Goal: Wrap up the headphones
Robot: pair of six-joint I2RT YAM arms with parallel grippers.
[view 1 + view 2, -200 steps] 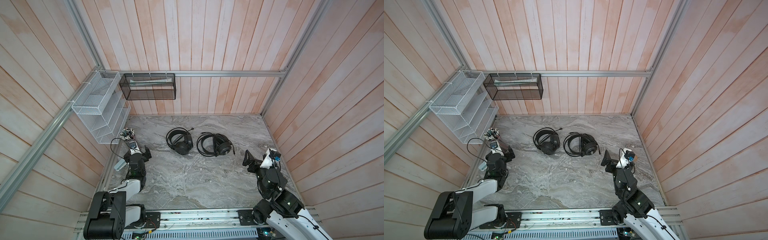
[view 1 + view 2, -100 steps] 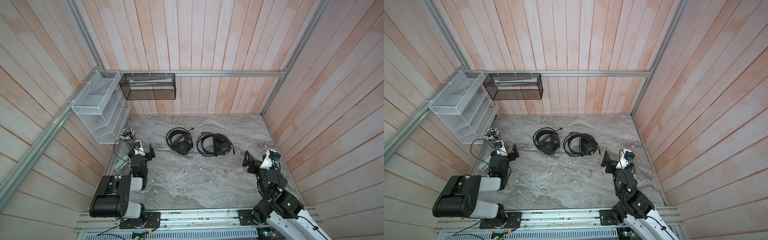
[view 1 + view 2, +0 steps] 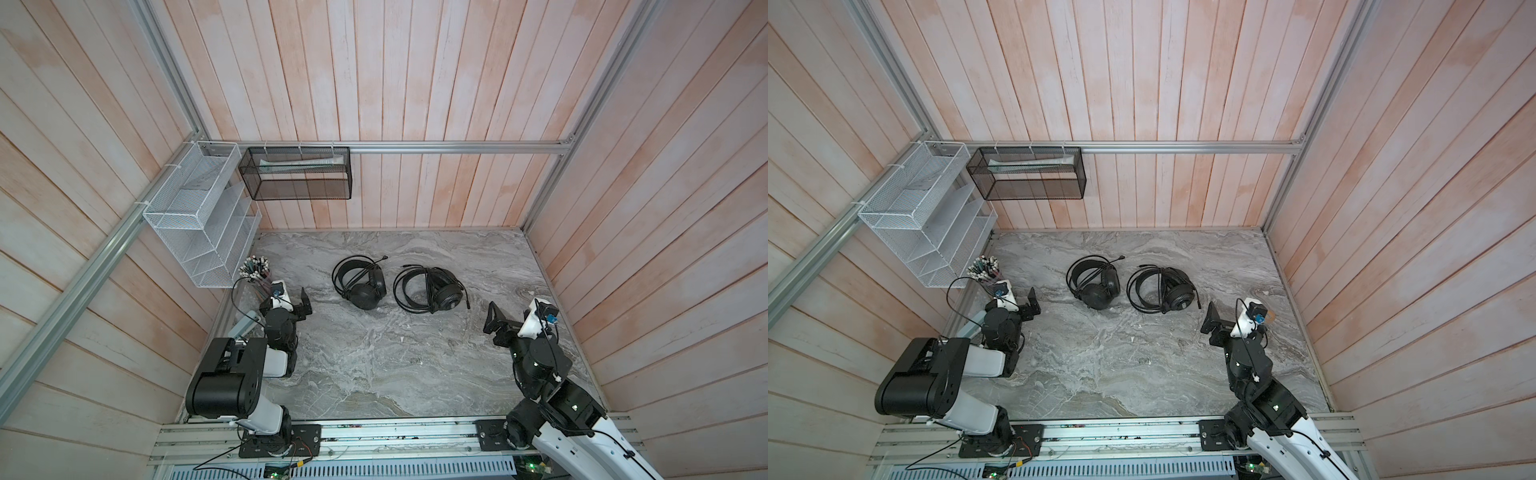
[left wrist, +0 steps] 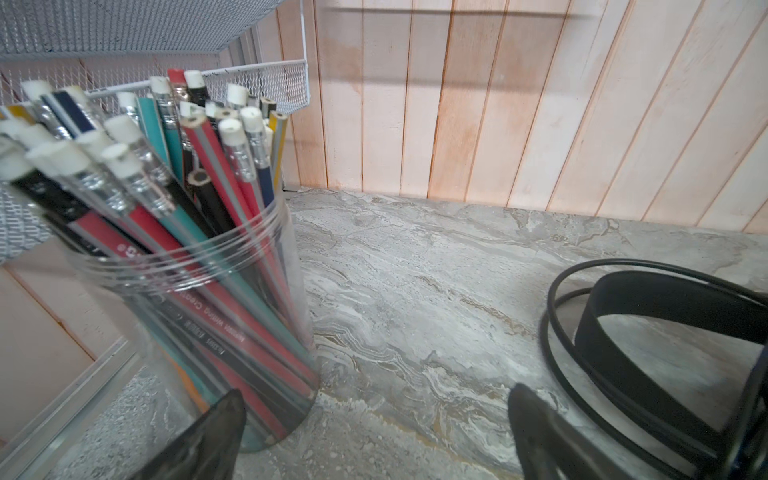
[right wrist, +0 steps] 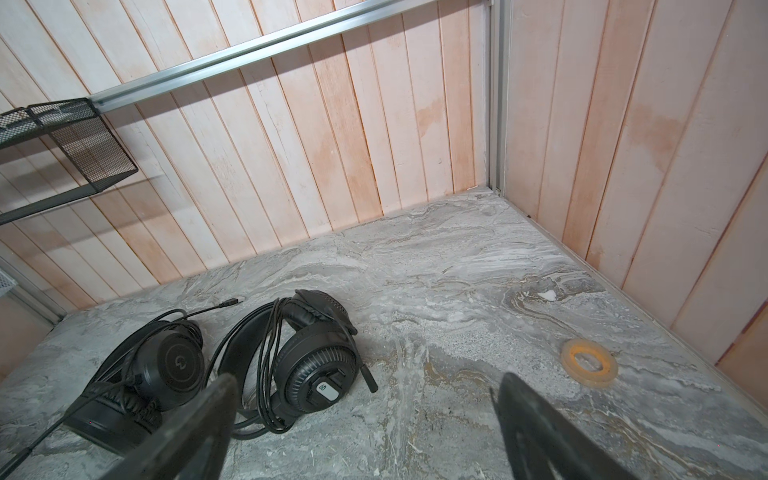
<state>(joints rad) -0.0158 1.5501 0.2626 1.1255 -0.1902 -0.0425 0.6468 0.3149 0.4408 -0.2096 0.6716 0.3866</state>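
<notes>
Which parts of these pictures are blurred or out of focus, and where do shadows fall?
Left wrist view: the pencils and the left gripper's fingers look soft; the marble table farther off is sharper. Right wrist view: the right gripper's fingers are blurred, the grille-cupped headset is sharp, the black mesh basket throws a shadow on the wall. In both top views: even light, no glare.

On the tabletop [image 3: 395, 365], toward its back edge, the boom-mic headset [image 3: 365, 296] lies just left of the other headset [image 3: 448, 296]. A jar of pencils [image 3: 254, 271] stands at the left edge, beneath a rack [image 3: 199, 232] on the left wall. A tape ring [image 5: 589, 362] lies near the right edge.
</notes>
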